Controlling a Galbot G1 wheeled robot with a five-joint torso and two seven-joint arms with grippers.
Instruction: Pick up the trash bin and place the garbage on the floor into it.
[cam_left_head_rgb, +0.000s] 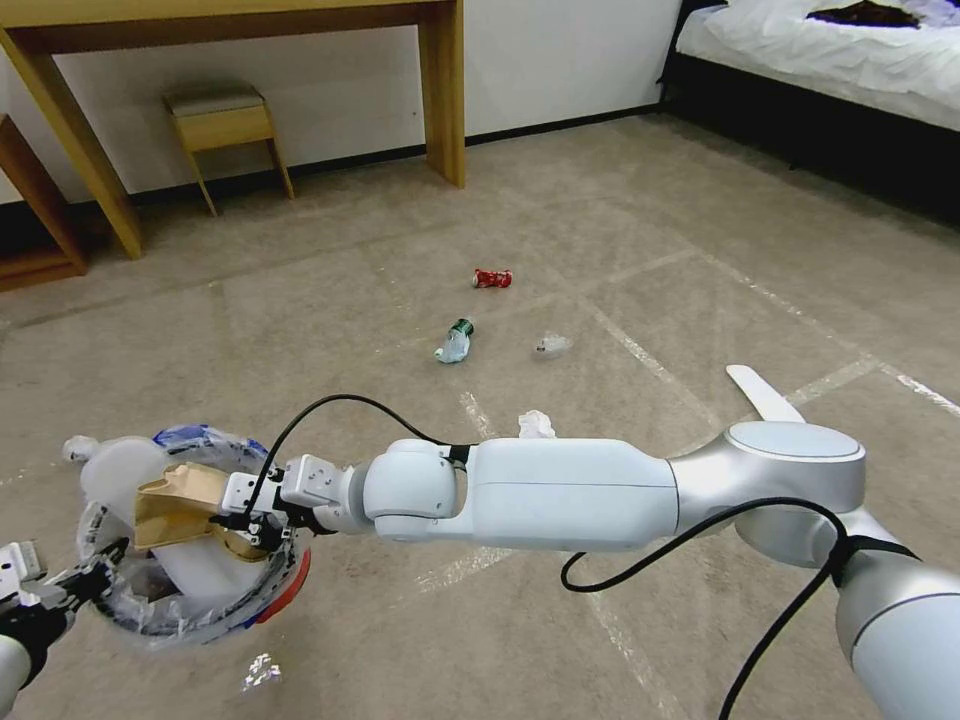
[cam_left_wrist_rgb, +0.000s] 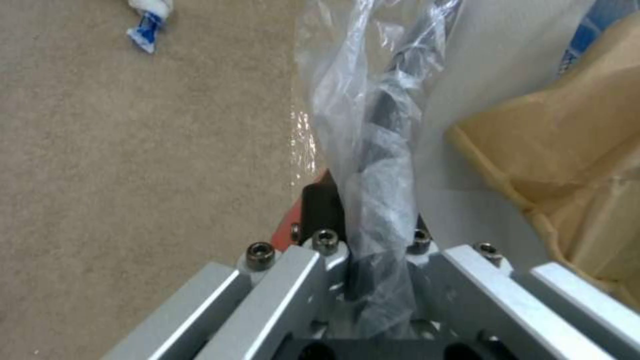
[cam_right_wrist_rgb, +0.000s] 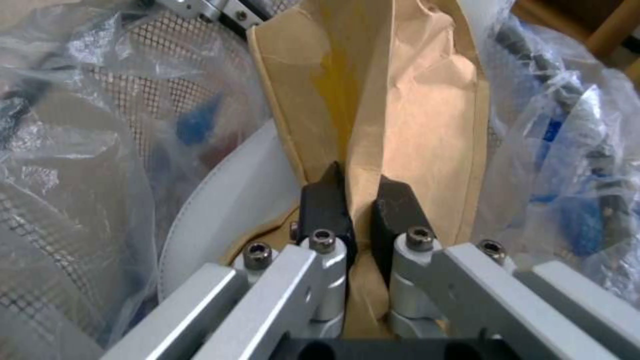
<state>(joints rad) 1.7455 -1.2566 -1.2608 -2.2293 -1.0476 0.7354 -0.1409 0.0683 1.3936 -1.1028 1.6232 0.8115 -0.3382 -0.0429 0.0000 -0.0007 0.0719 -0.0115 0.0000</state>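
The trash bin (cam_left_head_rgb: 285, 590) is at the near left of the scene, over the floor (cam_left_head_rgb: 400, 250). The left gripper (cam_left_head_rgb: 75, 580) holds it at the near-left rim, its fingers clamped on the rim and the clear plastic liner (cam_left_wrist_rgb: 373, 150). The right gripper (cam_left_head_rgb: 255, 525) reaches across over the bin mouth, and its fingers (cam_right_wrist_rgb: 323, 207) pinch a fold of the brown paper bag (cam_left_head_rgb: 180, 500). The bag lies partly inside the bin, on top of a white slipper (cam_right_wrist_rgb: 220, 200).

To do this step well, I think the bag should go deeper inside before the fingers let go, because part of it stands above the rim and could fall out. The bin should stay level.

More garbage waits farther away: a red can (cam_left_head_rgb: 491, 278), a bottle (cam_left_head_rgb: 455, 342), and a tissue (cam_left_head_rgb: 535, 424).
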